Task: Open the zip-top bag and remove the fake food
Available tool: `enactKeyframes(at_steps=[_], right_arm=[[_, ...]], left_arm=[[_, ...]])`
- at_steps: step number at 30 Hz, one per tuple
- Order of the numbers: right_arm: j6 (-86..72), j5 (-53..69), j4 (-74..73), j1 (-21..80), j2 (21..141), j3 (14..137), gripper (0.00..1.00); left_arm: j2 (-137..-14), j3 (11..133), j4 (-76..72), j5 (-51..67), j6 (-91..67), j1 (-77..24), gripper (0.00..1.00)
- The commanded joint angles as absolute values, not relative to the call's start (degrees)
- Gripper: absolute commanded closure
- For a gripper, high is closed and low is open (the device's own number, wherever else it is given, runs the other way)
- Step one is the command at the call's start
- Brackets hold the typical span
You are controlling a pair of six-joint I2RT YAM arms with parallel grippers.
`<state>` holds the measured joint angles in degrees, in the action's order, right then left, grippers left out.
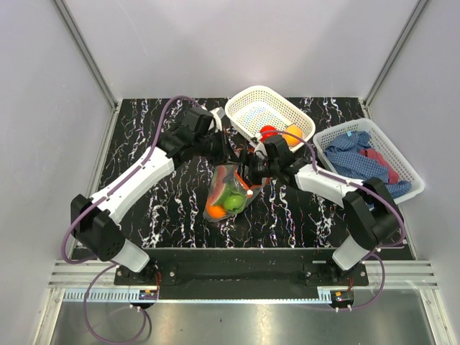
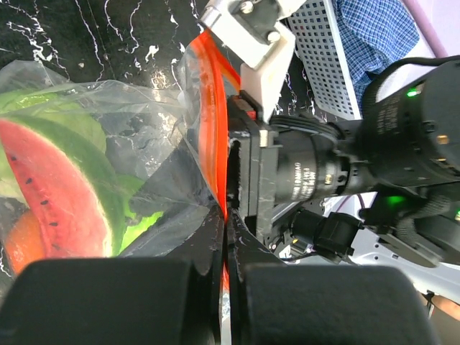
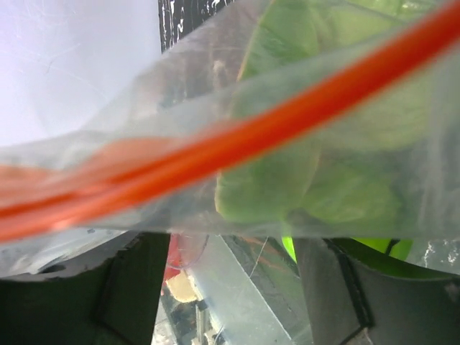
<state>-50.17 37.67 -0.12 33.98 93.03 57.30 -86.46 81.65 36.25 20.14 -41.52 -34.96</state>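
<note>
Finding one: my left claw (image 2: 224, 284) is clenching on the zip-top bag (image 1: 230, 188). In the left wrist view its two black pads (image 2: 108, 302) are pressing almost together, with the orange-red zip strip (image 2: 212, 122) passing between them.

Finding two: my right claw (image 1: 250, 171) is facing the left one across the top edge of the bag, near the middle of the counter (image 1: 172, 215). In the right wrist view its fingers are standing apart, and the bag film and strip are lying across the gap. The fingertips are hidden behind the plastic, so I am recording this claw as released, with no grasp visible.

Finding three: the bag is hanging from the claws toward the near edge, about midway between the left and right edges. I cannot tell whether its lower end is touching the counter. The fake food is showing through the plastic: a watermelon slice (image 2: 61, 187), a green round fruit (image 1: 233, 202), an orange ball (image 1: 215, 210) and a pale green leafy piece (image 3: 316, 165).

Finding four: a white lattice basket (image 1: 244, 100) is sitting at the far edge, right of centre, and is holding a red tomato (image 1: 268, 131) and a second orange ball (image 1: 293, 133). Another white basket (image 1: 399, 159) is sitting against the right edge and is holding a blue checked cloth (image 1: 356, 162) and a red cloth (image 1: 377, 159).
</note>
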Motion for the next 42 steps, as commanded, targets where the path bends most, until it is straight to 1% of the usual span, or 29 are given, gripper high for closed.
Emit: enactKeyframes(at_steps=[1, 4, 12, 15, 17, 19, 20, 22, 23, 26, 30, 36, 42], right_arm=[[-53.00, 37.97, 6.59, 34.72, 94.65, 55.46, 0.23], [-53.26, 37.09, 9.66, 34.72, 95.45, 54.67, 0.21], [-51.33, 35.77, 12.29, 34.72, 96.85, 54.58, 0.21], [-51.24, 35.86, 11.52, 34.72, 96.68, 54.75, 0.26], [-50.54, 35.60, 9.16, 34.72, 95.54, 55.02, 0.33], [-49.32, 35.51, 7.22, 34.72, 93.79, 55.37, 0.38], [-48.78, 35.25, 5.29, 34.72, 93.00, 55.46, 0.46], [-46.25, 34.11, 2.91, 34.72, 90.97, 55.90, 0.51], [-45.45, 33.67, 0.46, 34.72, 90.27, 56.42, 0.58], [-43.86, 32.17, -4.30, 34.72, 87.90, 57.39, 0.63], [-43.16, 31.29, -8.17, 34.72, 84.03, 58.36, 0.64], [-38.59, 29.63, -19.49, 34.72, 80.07, 63.36, 0.64], [-37.62, 26.63, -25.21, 34.54, 76.91, 69.16, 0.64]], left_arm=[[-86.66, 84.55, 32.43, 19.77, -42.71, -36.12, 1.00], [-86.57, 84.29, 32.43, 19.86, -42.98, -37.09, 1.00], [-84.38, 81.12, 31.82, 20.04, -44.56, -37.97, 1.00], [-83.15, 79.72, 31.73, 18.99, -44.39, -37.97, 1.00], [-82.27, 78.67, 31.73, 18.55, -44.12, -37.97, 1.00], [-81.65, 77.70, 31.73, 18.02, -43.16, -37.88, 1.00], [-80.87, 76.48, 31.82, 17.32, -42.81, -37.79, 1.00], [-80.16, 75.42, 32.43, 17.05, -41.76, -37.09, 1.00], [-79.46, 74.71, 32.78, 17.22, -41.57, -36.13, 1.00], [-77.53, 73.92, 33.83, 16.79, -40.26, -34.81, 1.00], [-75.41, 73.74, 36.03, 14.50, -37.80, -34.45, 1.00], [-74.27, 73.57, 37.44, 14.76, -36.92, -34.10, 1.00], [-71.81, 71.81, 38.40, 12.75, -35.86, -34.02, 1.00]])
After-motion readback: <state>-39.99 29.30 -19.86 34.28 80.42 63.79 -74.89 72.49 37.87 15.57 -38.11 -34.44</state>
